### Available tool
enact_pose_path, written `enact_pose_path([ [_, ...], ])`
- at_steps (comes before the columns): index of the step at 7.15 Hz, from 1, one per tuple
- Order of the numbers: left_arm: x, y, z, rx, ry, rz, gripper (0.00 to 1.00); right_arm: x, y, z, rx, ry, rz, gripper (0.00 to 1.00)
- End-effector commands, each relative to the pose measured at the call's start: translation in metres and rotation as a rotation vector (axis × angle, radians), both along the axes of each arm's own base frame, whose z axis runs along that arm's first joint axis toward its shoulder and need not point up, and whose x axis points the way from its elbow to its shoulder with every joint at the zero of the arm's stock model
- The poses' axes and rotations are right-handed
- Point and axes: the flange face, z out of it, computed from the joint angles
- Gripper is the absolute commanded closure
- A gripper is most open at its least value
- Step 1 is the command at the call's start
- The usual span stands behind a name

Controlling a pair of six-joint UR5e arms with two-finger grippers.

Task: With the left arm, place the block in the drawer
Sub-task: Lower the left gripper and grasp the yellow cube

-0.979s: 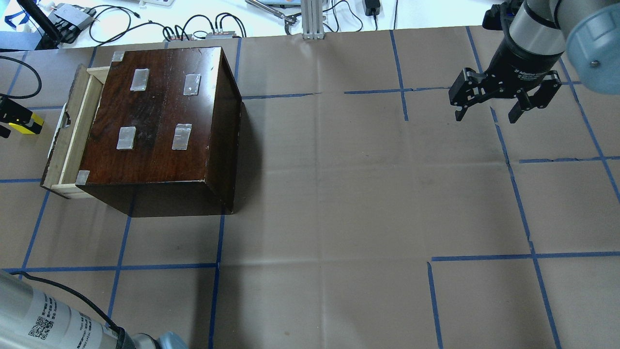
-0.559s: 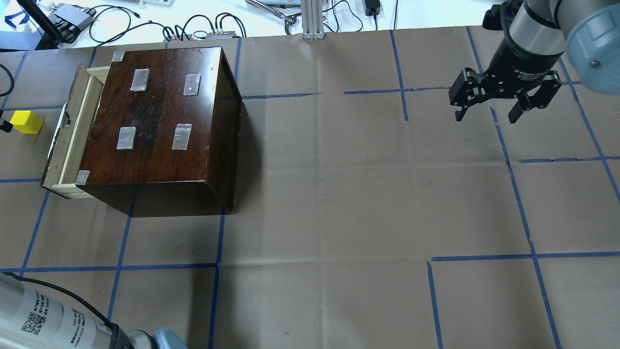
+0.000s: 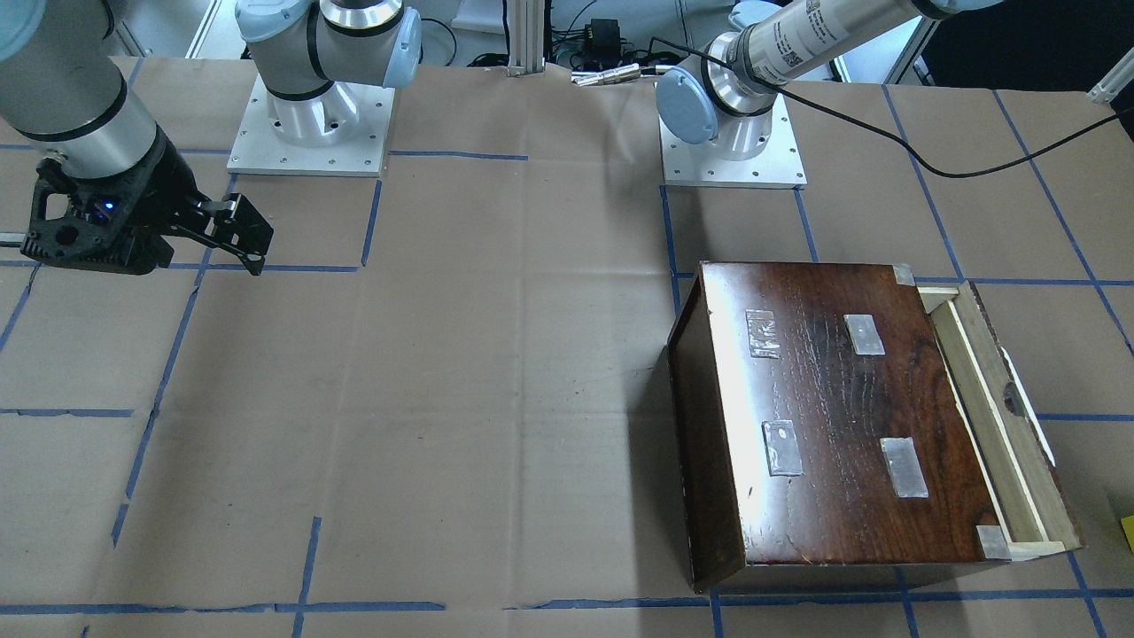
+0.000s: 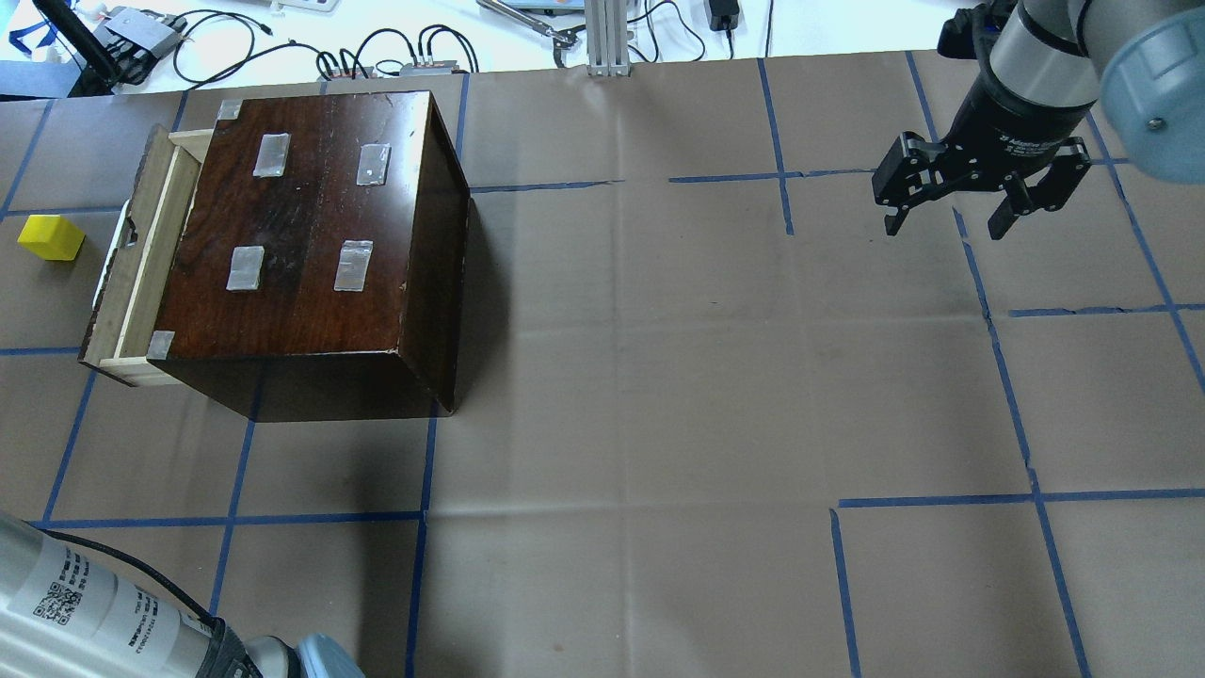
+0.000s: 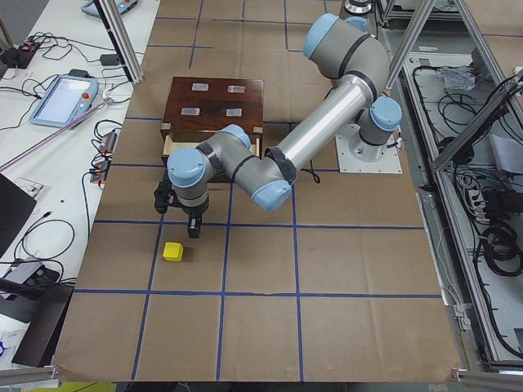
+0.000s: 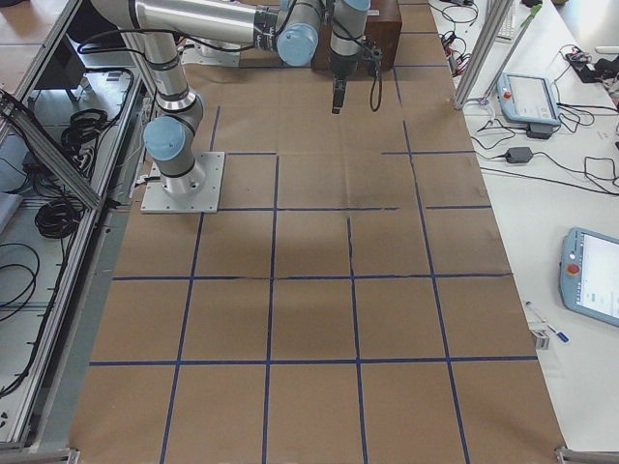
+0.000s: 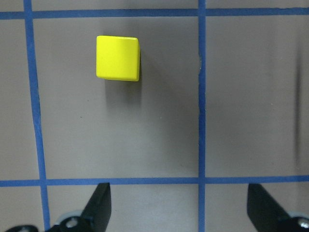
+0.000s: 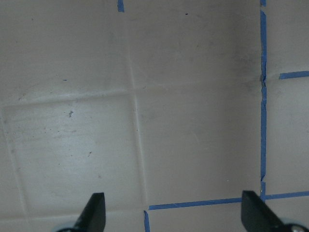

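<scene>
I see the block point(image 5: 172, 251) lying free on the table point(image 5: 343, 278). The left gripper point(image 5: 184, 219) hangs near it, on its box point(image 5: 214, 102) side, not touching.

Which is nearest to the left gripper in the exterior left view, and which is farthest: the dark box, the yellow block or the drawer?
1. Yellow block: on the table, on the camera side of the left gripper.
2. Drawer: partly pulled out of the box, on the gripper's other side.
3. Dark box: beyond the drawer, farthest up the table.
</scene>
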Motion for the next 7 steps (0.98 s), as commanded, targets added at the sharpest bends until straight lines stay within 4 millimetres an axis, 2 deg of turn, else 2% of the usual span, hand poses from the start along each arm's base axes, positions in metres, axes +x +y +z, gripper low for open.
enact_pose_path([
  [1, 0.019, -0.020, -0.008, -0.028, -0.029, 0.002, 0.01, 0.000, 0.000, 0.000, -0.001, 0.000, 0.000, 0.00],
  [3, 0.038, -0.045, -0.027, -0.040, -0.037, 0.016, 0.01, 0.000, 0.000, 0.001, -0.002, 0.000, 0.000, 0.00],
  [5, 0.048, -0.068, -0.057, -0.042, -0.027, 0.012, 0.01, 0.000, 0.000, 0.000, -0.001, 0.000, 0.000, 0.00],
  [6, 0.049, -0.081, -0.073, -0.042, -0.024, 0.003, 0.01, 0.000, 0.000, 0.000, -0.001, 0.000, 0.000, 0.00],
  [7, 0.035, -0.102, -0.095, -0.025, -0.022, -0.025, 0.01, 0.000, 0.000, 0.000, 0.001, 0.000, 0.000, 0.00],
])
